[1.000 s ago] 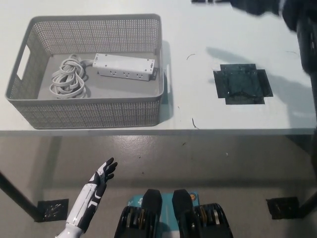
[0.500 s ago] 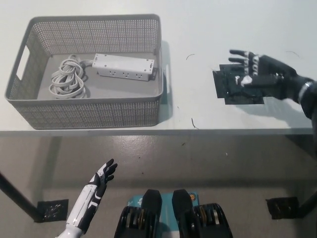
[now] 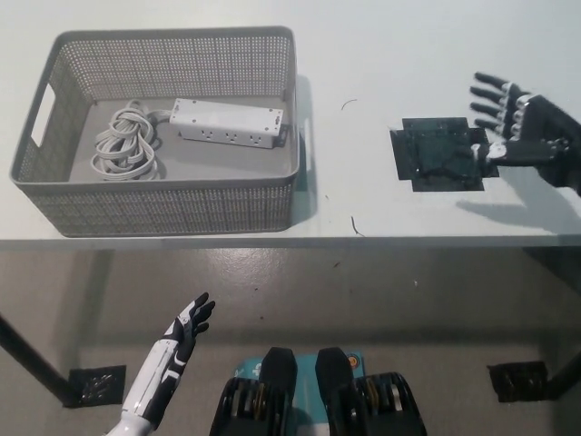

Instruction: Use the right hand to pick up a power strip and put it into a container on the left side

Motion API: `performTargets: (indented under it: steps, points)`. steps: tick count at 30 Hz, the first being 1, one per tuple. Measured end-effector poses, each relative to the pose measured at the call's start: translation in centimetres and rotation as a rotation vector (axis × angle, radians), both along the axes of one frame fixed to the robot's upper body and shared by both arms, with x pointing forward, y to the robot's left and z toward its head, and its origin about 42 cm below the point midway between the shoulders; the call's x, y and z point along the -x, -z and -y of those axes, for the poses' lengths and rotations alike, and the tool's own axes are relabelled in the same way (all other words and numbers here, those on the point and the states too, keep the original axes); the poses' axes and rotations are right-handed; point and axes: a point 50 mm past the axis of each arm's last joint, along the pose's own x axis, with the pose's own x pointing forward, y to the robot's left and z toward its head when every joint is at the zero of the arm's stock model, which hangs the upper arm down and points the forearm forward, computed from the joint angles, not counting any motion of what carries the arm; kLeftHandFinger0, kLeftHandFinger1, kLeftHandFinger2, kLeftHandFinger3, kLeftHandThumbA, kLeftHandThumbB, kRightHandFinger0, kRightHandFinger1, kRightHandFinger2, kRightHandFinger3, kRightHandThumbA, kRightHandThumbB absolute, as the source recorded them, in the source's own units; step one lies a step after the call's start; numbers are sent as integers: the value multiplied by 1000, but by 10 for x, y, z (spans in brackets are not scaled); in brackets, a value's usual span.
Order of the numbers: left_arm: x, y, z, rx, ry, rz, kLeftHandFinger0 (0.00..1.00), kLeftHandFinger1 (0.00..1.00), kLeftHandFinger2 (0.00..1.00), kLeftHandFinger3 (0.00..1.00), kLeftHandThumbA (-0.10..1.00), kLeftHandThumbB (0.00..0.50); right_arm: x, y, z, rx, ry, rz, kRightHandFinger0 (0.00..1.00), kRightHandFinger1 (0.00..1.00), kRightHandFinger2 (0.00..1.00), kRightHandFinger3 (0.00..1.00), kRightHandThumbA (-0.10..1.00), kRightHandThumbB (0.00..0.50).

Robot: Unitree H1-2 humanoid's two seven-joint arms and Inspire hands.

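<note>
So the power strip (image 3: 228, 122) is sitting inside the grey mesh basket (image 3: 163, 204) on the left of the table (image 3: 363, 45), its coiled cord (image 3: 123, 142) right beside it. The black right hand (image 3: 526, 132) hovers over the table's right edge, fingers spread, holding nothing, next to a black tape patch (image 3: 442, 154). The white left hand (image 3: 186, 329) is at table height in front of the table, fingers apart too.

no readable text, labels or numbers anywhere

White power strip (image 3: 229, 123) lies flat inside the grey mesh container (image 3: 163, 204) — its coiled cord (image 3: 123, 143) just beside it
</note>
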Motion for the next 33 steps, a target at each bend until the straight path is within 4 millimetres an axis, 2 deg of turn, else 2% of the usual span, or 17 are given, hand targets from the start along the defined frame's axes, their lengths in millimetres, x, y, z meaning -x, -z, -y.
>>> performTargets:
  steps: [3, 5, 8, 12, 15, 17, 18, 19, 20, 21, 22, 24, 26, 27, 31, 32, 33]
  points:
    - [0, 3, 0, -1, -2, -10, 1000, 1000, 1000, 1000, 1000, 182, 7, -12, 7, -5, 33, 56, 1000, 1000, 1000, 1000, 1000, 191]
    - [1, 4, -1, -2, -2, -14, 1000, 1000, 1000, 1000, 1000, 172, 12, -18, 11, -8, 51, 87, 1000, 1000, 1000, 1000, 993, 159]
    - [1, 5, -1, -3, -3, -20, 1000, 1000, 1000, 1000, 1000, 180, 23, -31, 14, -14, 85, 160, 1000, 1000, 1000, 1000, 966, 199]
    - [1, 6, -1, -3, -4, -25, 1000, 1000, 1000, 1000, 1000, 188, 40, -36, 3, -20, 96, 234, 1000, 1000, 1000, 1000, 797, 243]
    - [1, 7, -1, -4, -5, -29, 1000, 1000, 1000, 1000, 1000, 196, 56, -27, -16, -46, 90, 277, 1000, 1000, 1000, 1000, 708, 355]
    - [1, 7, -1, -5, -5, -31, 1000, 1000, 1000, 1000, 1000, 178, 70, -15, -37, -77, 76, 296, 1000, 1000, 1000, 1000, 801, 423]
    - [1, 7, -1, -5, -5, -31, 1000, 1000, 1000, 1000, 1000, 183, 80, -7, -51, -95, 63, 303, 1000, 1000, 1000, 1000, 742, 482]
    - [1, 7, -1, -5, -5, -31, 1000, 1000, 1000, 1000, 1000, 183, 88, 1, -62, -112, 51, 307, 1000, 1000, 1000, 1000, 648, 336]
    - [1, 7, -1, -5, -5, -31, 1000, 1000, 1000, 1000, 1000, 183, 100, 11, -76, -135, 36, 304, 1000, 1000, 1000, 1000, 623, 298]
    - [1, 7, -1, -5, -5, -32, 1000, 1000, 1000, 1000, 1000, 179, 112, 20, -89, -155, 22, 300, 1000, 1000, 1000, 1000, 464, 168]
    - [1, 7, -1, -5, -5, -31, 1000, 1000, 1000, 1000, 1000, 178, 116, 23, -93, -159, 20, 300, 1000, 1000, 1000, 1000, 593, 194]
    - [2, 7, -1, -5, -5, -32, 1000, 1000, 1000, 1000, 1000, 191, 159, 50, -127, -200, -15, 268, 1000, 1000, 1000, 1000, 955, 314]
    - [2, 7, -1, -5, -5, -33, 1000, 1000, 1000, 1000, 1000, 199, 190, 70, -143, -229, -26, 224, 1000, 1000, 1000, 1000, 1000, 430]
    - [2, 8, -1, -4, -5, -33, 1000, 1000, 1000, 1000, 1000, 199, 211, 78, -148, -228, -37, 208, 1000, 1000, 1000, 1000, 1000, 433]
    - [3, 9, -1, -5, -6, -40, 1000, 1000, 1000, 1000, 1000, 190, 240, 83, -142, -176, -6, 232, 1000, 1000, 1000, 1000, 1000, 435]
    - [3, 9, -1, -5, -6, -39, 1000, 1000, 1000, 1000, 1000, 190, 243, 84, -142, -165, 1, 239, 1000, 1000, 1000, 1000, 1000, 406]
    - [3, 9, 0, -3, -5, -39, 1000, 1000, 1000, 1000, 1000, 190, 245, 84, -143, -141, 9, 249, 1000, 1000, 1000, 1000, 1000, 288]
